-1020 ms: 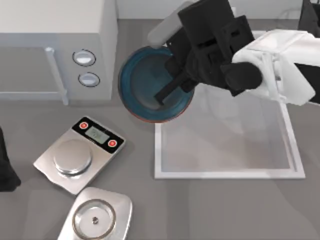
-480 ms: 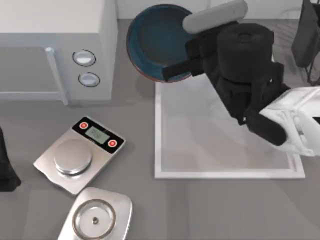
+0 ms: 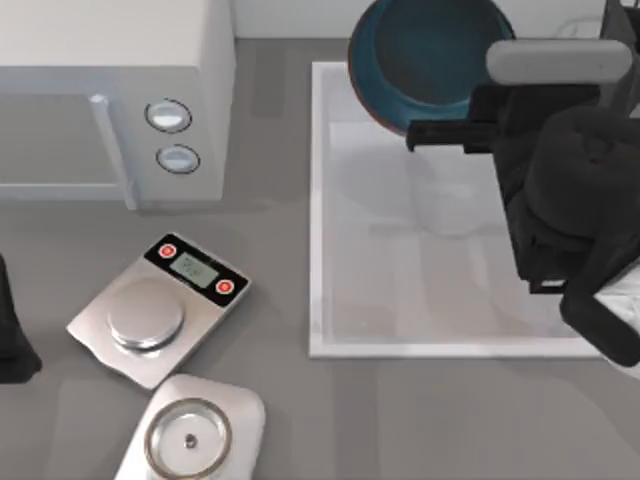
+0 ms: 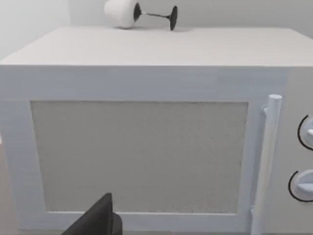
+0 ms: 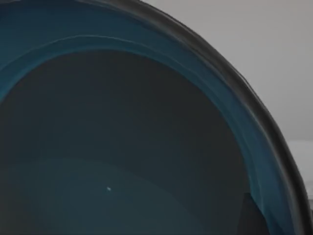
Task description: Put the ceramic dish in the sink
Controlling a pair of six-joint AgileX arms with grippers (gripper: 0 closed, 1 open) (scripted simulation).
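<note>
The ceramic dish (image 3: 430,55) is a deep round bowl with a teal-blue inside. It hangs over the far end of the sink (image 3: 316,250), a white-rimmed rectangular basin at the right of the table. My right gripper (image 3: 422,133) is shut on the dish's near rim, with one black finger reaching across it from the right. The dish's dark blue inside (image 5: 122,147) looms close in the right wrist view. My left arm (image 3: 12,335) is parked at the table's left edge, and one black finger (image 4: 98,220) of it shows in front of the microwave door.
A white microwave (image 3: 110,90) with two knobs stands at the far left, a wine glass (image 4: 129,12) lying on its top. A kitchen scale (image 3: 160,305) and a glass lid on a silver plate (image 3: 190,435) lie near the front left.
My right arm has carried the dish from beside the microwave to the right and farther back, so it now hangs over the sink's far end. The left arm has not moved.
</note>
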